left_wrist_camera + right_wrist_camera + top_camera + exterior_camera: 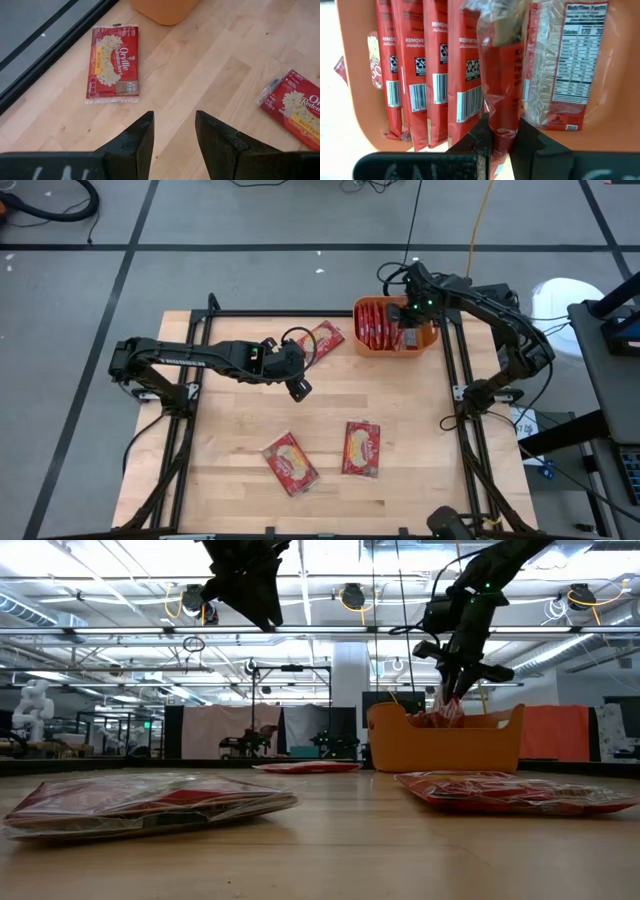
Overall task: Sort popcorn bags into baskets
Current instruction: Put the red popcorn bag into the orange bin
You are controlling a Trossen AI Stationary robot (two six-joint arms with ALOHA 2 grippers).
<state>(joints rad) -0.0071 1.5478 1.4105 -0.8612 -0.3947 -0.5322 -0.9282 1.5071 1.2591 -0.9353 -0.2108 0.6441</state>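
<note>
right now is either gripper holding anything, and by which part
The right gripper pinches one popcorn bag by its end edge, hanging over the orange tub. The left gripper is open and empty above the table.

We see two dark, near-black arms built of slim jointed links. The left arm [200, 358] carries white lettering along its long link and a small green light near the wrist; a black cable loops beside it. The right arm [490, 310] shows a green light too, with black cables trailing along its links. The left gripper [172, 142] has two matte black, wedge-shaped fingers. The right gripper [500, 137] has similar black fingers, with faint white marks on its body.
</note>
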